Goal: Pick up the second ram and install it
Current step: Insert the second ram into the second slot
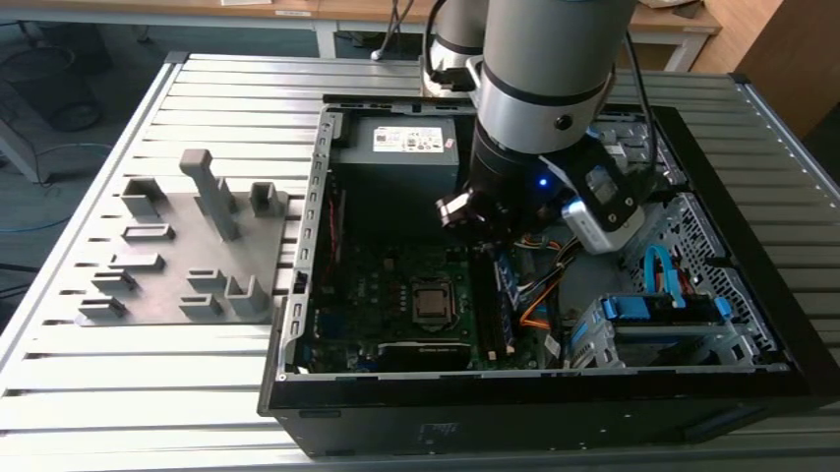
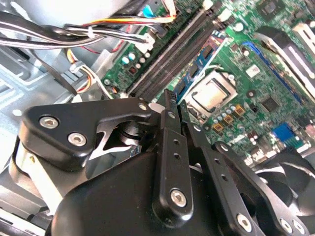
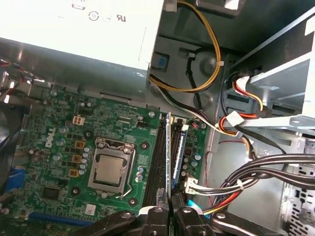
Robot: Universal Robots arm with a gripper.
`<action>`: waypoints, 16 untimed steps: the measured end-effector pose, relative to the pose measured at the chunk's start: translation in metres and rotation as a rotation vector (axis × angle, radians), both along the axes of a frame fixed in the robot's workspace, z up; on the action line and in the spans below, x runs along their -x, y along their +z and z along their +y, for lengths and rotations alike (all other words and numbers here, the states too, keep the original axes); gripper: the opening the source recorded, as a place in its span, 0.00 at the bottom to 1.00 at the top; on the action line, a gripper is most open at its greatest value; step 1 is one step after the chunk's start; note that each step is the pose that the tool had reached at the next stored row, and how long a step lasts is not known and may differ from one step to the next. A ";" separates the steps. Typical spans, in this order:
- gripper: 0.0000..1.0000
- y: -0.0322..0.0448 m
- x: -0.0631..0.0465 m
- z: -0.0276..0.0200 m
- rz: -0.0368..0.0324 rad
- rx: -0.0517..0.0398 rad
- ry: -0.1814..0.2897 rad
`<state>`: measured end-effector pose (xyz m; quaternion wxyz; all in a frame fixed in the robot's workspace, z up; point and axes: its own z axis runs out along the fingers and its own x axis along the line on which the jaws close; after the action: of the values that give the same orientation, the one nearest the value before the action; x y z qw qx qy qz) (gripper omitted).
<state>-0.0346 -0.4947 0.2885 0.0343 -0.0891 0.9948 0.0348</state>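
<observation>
- The arm's gripper (image 1: pixel 489 228) hangs inside the open computer case (image 1: pixel 315 246), low over the motherboard (image 1: pixel 381 285); in the exterior view it sits just to that view's right of the processor socket (image 1: pixel 430 301), above the memory slots (image 1: pixel 497 305)
- In the first wrist view the black fingers (image 3: pixel 156 216) are closed on the near end of the second ram (image 3: pixel 169 152), a thin board seen edge-on; it stands upright between them and runs away from the camera along the memory slots (image 3: pixel 158 157)
- The stick's lower edge lies in line with the slots beside the processor socket (image 3: pixel 109 168); whether it is fully seated cannot be told
- A blue-labelled stick (image 3: pixel 179 152) stands just beside the held one, on the side away from the socket
- In the second wrist view the gripper (image 2: pixel 170 105) shows as black linkages with the fingertips nearly shut on the thin stick; the dark slots (image 2: pixel 172 56) and the socket (image 2: pixel 212 94) lie beyond
- A bundle of coloured cables (image 3: pixel 231 123) runs near the slots by the drive bay wall; the power supply (image 3: pixel 78 29) sits past the board's far edge
- On the slatted table (image 1: pixel 157 393), at the exterior view's left of the case, rests a grey holder plate (image 1: pixel 171 256) with upright blocks
</observation>
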 end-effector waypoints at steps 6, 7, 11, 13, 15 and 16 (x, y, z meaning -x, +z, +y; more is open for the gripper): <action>0.14 0.0000 0.000 -0.0001 0.0296 0.0195 -0.044; 0.14 0.0000 0.000 -0.0001 0.0296 0.0237 -0.053; 0.14 -0.0002 0.000 -0.0001 0.0297 0.0371 -0.095; 0.14 -0.0003 0.000 -0.0001 0.0298 0.0429 -0.117; 0.14 -0.0004 0.000 -0.0001 0.0300 0.0482 -0.140; 0.14 -0.0005 0.000 -0.0001 0.0302 0.0496 -0.155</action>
<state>-0.0345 -0.4948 0.2880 0.0196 -0.0123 0.9997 0.0087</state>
